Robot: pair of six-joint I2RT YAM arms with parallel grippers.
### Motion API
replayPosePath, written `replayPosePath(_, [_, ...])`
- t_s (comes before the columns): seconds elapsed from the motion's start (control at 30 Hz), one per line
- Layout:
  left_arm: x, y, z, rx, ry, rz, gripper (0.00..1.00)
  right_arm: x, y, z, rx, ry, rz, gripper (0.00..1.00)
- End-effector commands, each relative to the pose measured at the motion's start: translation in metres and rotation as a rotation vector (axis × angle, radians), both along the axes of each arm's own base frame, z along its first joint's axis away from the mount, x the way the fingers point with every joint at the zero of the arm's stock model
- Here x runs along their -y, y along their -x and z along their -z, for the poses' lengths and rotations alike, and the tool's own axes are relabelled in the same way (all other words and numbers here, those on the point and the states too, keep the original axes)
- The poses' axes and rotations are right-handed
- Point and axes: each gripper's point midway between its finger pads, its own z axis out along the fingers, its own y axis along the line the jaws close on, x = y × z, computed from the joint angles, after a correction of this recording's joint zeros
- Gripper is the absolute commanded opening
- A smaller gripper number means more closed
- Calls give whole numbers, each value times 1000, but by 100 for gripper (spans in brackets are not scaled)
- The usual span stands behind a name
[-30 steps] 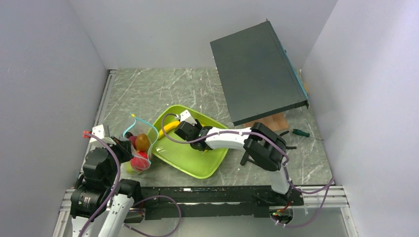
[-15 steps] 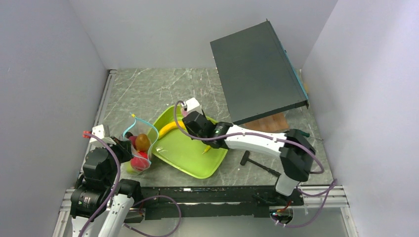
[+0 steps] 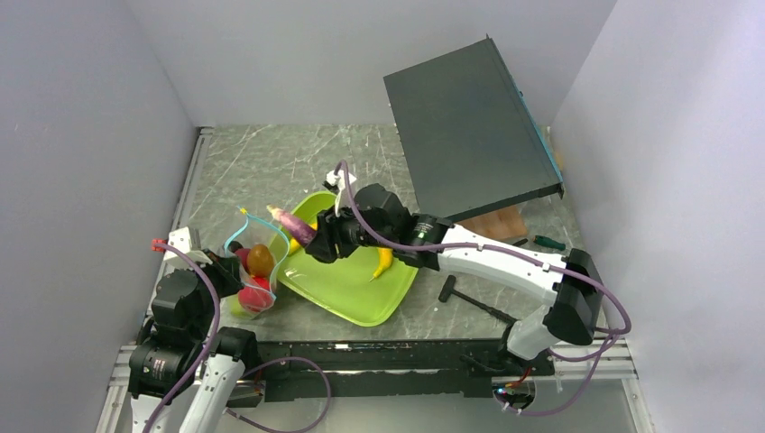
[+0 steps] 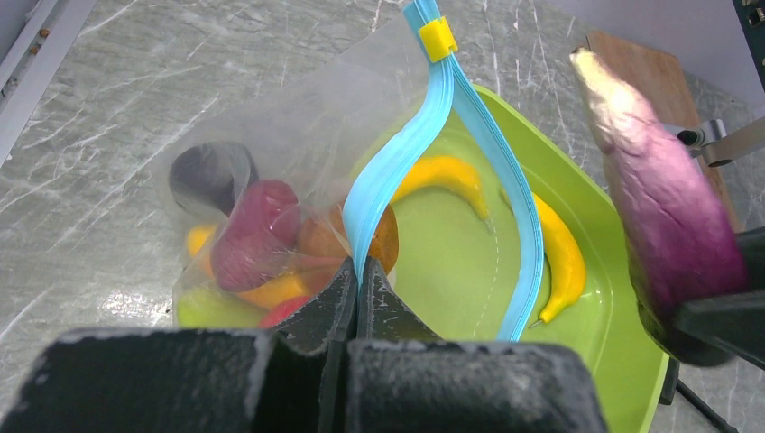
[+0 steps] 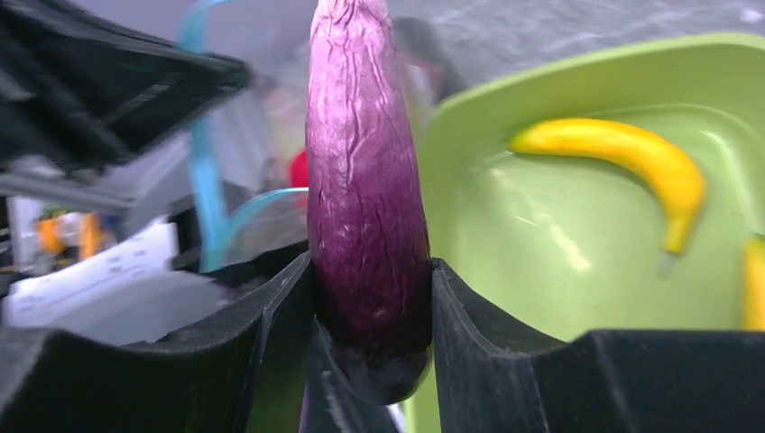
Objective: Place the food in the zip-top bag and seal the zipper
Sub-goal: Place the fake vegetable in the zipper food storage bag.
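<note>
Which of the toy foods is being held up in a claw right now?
The purple eggplant, clamped in the right gripper. The yellow bananas lie in the lime-green tray; the other pieces sit inside the clear bag.

Pale lavender walls (image 3: 81, 126) enclose a grey marbled table (image 3: 262, 167); a dark slab (image 3: 465, 135) leans tilted, perhaps on a wooden block (image 3: 498, 224).

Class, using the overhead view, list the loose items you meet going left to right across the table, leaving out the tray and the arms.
zip-top bag → purple eggplant → yellow banana → black tool → green-handled screwdriver
</note>
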Motion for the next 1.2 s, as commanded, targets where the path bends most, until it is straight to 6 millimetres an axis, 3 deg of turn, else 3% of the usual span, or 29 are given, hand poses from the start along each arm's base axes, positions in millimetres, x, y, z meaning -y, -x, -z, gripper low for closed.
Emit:
replayPosePath(0.0, [1, -6, -11, 46, -1, 7, 0, -27, 40, -57, -102, -171, -214, 0])
replayPosePath(0.13, [1, -5, -12, 49, 1, 7, 0, -34, 51, -59, -181, -153, -276, 0])
replayPosePath(0.37, [1, -4, -12, 54, 2, 7, 0, -41, 65, -28, -358, -2, -325, 1])
replayPosePath(0.6, [1, -4, -13, 57, 3, 8, 0, -48, 62, -11, -389, 45, -308, 4])
replayPosePath(0.8, [1, -4, -13, 57, 3, 6, 0, -59, 57, -18, -398, 35, -307, 10])
replayPosePath(1.03, [1, -3, -13, 60, 3, 9, 0, -52, 51, -16, -364, 85, -271, 20])
replayPosePath(1.17, [2, -4, -13, 57, 3, 13, 0, -59, 48, -21, -353, 66, -271, 26])
